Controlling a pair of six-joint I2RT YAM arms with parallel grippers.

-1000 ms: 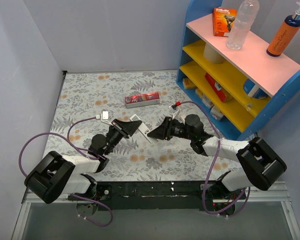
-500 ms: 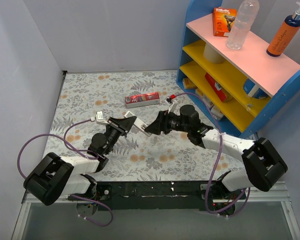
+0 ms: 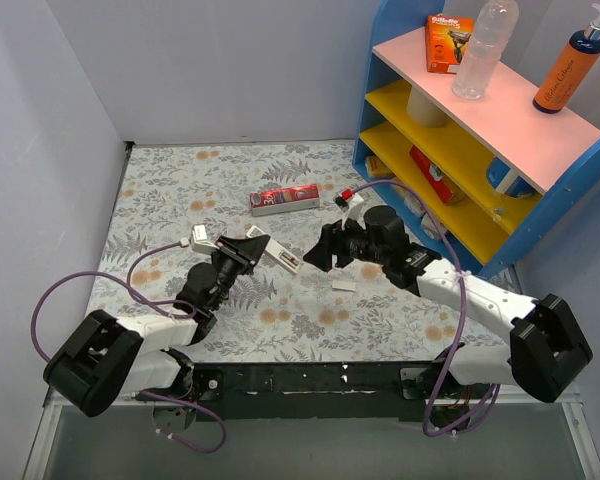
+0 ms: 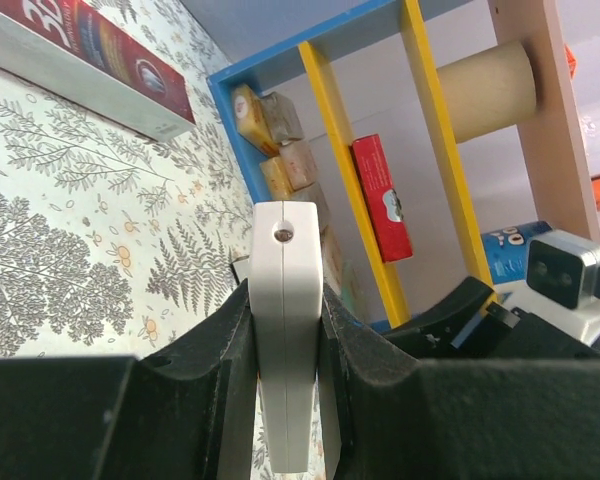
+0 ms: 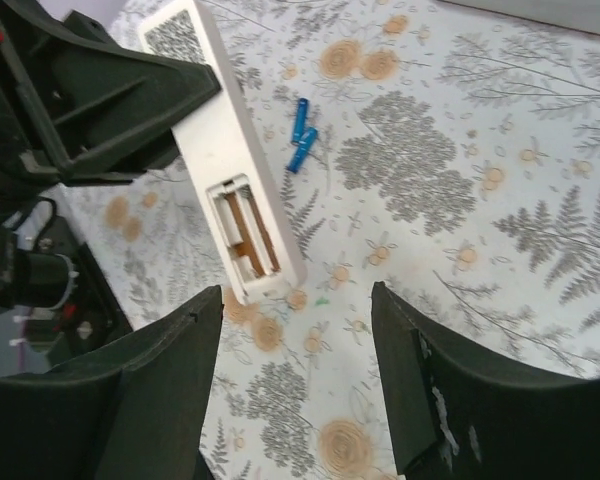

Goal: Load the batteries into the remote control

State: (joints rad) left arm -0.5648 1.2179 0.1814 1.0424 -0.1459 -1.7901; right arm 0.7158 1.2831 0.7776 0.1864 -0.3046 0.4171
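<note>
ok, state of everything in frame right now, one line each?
remote control: held, clamped in the left tool
battery compartment: cover off, empty
batteries: two blue ones loose on the cloth, not loaded
left tool: shut on the remote control
right tool: open, empty
small white piece: flat on the cloth near the right tool, possibly the cover
red carton: lying flat, untouched

Backing right gripper (image 3: 314,252) off the remote control (image 3: 279,257), closing jaws, nothing between them; leaving a small white piece (image 3: 343,286) lying on the table (image 3: 280,312) nearby.
</note>
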